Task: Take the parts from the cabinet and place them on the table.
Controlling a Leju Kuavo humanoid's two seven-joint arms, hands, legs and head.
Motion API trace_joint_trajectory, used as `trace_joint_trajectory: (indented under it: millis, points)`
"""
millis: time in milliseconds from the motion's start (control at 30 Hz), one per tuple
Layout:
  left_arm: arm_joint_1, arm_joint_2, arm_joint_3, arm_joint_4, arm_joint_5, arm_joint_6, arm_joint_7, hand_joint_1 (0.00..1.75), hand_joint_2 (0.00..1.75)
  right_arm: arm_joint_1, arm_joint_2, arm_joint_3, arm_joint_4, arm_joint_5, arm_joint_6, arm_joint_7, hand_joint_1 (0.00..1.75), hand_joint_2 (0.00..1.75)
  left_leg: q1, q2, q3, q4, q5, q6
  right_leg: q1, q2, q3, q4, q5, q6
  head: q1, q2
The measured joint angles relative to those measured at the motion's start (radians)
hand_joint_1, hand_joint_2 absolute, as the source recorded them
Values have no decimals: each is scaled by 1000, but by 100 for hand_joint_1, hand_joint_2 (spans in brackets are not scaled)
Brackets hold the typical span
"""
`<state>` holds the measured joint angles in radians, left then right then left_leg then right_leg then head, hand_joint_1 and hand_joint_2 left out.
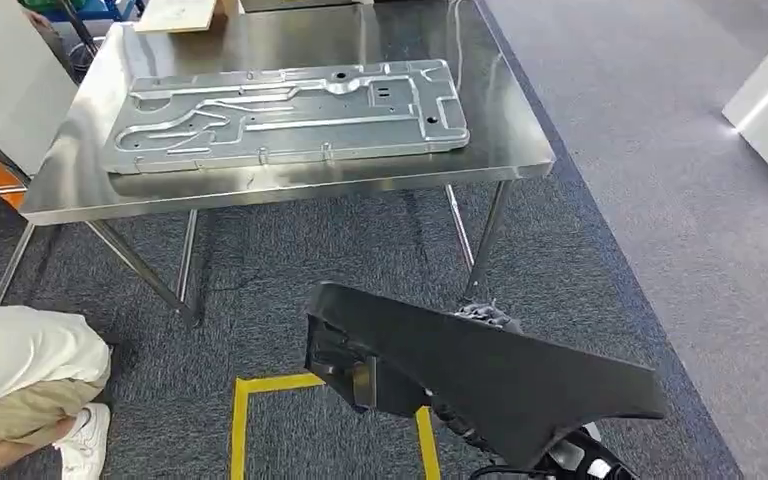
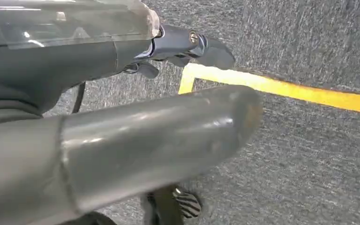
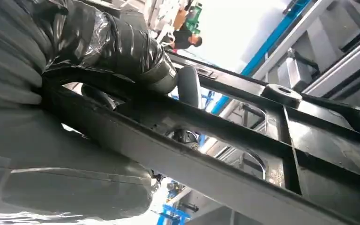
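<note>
**Black plastic part held low, table dead ahead**

Black moulded part (image 1: 490, 375) is being carried by the right hand (image 1: 485, 318), down low over the carpet and well short of the steel table (image 1: 290, 190). In the right wrist view the thumb and fingers (image 3: 122, 44) are seen wrapped around one of the part's ribs (image 3: 178, 117), so a firm hold is judged. The part's long axis is laid roughly crosswise to the robot, tilted, with one end dipping toward the yellow floor tape (image 1: 260, 385).

Table is straight forward and above the held part. A stamped metal panel (image 1: 285, 115) is already laid flat on it, lengthwise along the top, with only a thin bare strip left at the near edge. So the part will probably have to be lifted and carried forward.

Left hand (image 2: 187, 44) is hung by the floor with nothing in it, fingers loosely apart.

A crouched person (image 1: 20, 385) is seen off to the left, well apart.
</note>
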<state>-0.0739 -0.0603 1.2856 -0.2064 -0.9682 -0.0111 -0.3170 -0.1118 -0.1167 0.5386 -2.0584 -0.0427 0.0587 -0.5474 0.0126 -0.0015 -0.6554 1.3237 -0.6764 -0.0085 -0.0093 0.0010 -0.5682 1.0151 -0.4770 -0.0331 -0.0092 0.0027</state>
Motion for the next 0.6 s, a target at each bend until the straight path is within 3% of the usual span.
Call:
trace_joint_trajectory:
  millis: [33, 67, 133, 167, 200, 233, 300, 367, 433, 500, 533, 567, 600]
  points:
    - [3, 0, 0, 0, 0, 0, 0, 0, 0, 1, 0, 0, 0, 0, 0, 0, 168, 175, 0, 0, -23, 5, 27, -1, 0, 2, 10, 0, -8, 1, 0, 0]
    - [4, 0, 0, 0, 0, 0, 0, 0, 0, 1, 0, 0, 0, 0, 0, 0, 168, 175, 1, 0, -21, -39, 82, 0, 0, 4, 25, 0, -19, 3, 0, 0]
    - [4, 1, 0, 0, 0, 0, 0, 0, 0, 1, 0, 0, 0, 0, 0, 0, 168, 175, 1, 1, 31, -218, 220, 7, 0, 4, 59, 0, -42, 10, 0, 0]
    - [7, 2, 0, 0, 0, 0, 0, 0, 0, 1, 0, 0, 0, 0, 0, 0, 168, 175, 0, 1, 49, -268, 242, 12, 0, 3, 65, -1, -54, 15, 0, 0]
    - [6, 2, 0, 0, 1, 0, 0, 0, 0, 0, 0, 0, 0, 0, 0, 0, 168, 175, -8, 0, 59, -284, 226, 12, 6, 7, 69, 4, -61, 25, 0, 0]
    - [3, 2, 0, 0, 1, 0, 1, 0, 0, 1, 0, 0, 0, 0, 0, 0, 168, 175, -8, 1, 63, -284, 219, 23, 6, 7, 70, -1, -61, 29, 0, 0]
    - [5, 2, 0, 0, 1, -1, 0, 0, 0, 1, 0, 0, 0, 0, 0, 0, 168, 175, -7, -1, 64, -293, 214, 32, 7, 6, 74, 1, -55, 39, 0, 0]
    - [5, 2, 0, 0, 1, 0, -1, 0, 0, 0, 0, 0, -1, 0, 0, 0, 168, 175, -1, -3, 87, -308, 211, 45, 3, 4, 56, 51, -60, 45, 0, 0]
    - [4, 2, 0, 0, 1, -1, -2, 0, 0, -2, 0, 0, -1, 0, -1, 0, 168, 175, 0, -3, 99, -311, 202, 56, 2, 4, -24, 181, -105, 53, 0, 0]
    - [4, 2, 0, 0, 1, -1, -2, 0, 0, 1, 0, 0, -1, 0, -2, 0, 168, 175, -1, -3, 112, -311, 188, 59, 0, 4, -119, 304, -161, 60, 0, 0]
    - [5, 2, 0, 0, 1, -1, -3, 0, 0, 1, 0, 0, -1, 0, -2, 0, 168, 175, -1, -4, 121, -311, 180, 57, 0, 4, -144, 313, -155, 61, 0, 0]
    - [6, 2, 0, 0, 1, -1, -4, 0, 0, 1, 0, 0, -1, 0, -2, 0, 168, 175, -1, -5, 133, -311, 171, 56, -1, 4, -145, 280, -120, 60, 0, 0]
    - [6, 2, 1, 0, 1, -1, -5, 0, 0, 1, 0, 0, -1, 1, -2, 0, 168, 175, -1, -7, 148, -311, 161, 53, -1, 4, -130, 216, -68, 58, 0, 0]
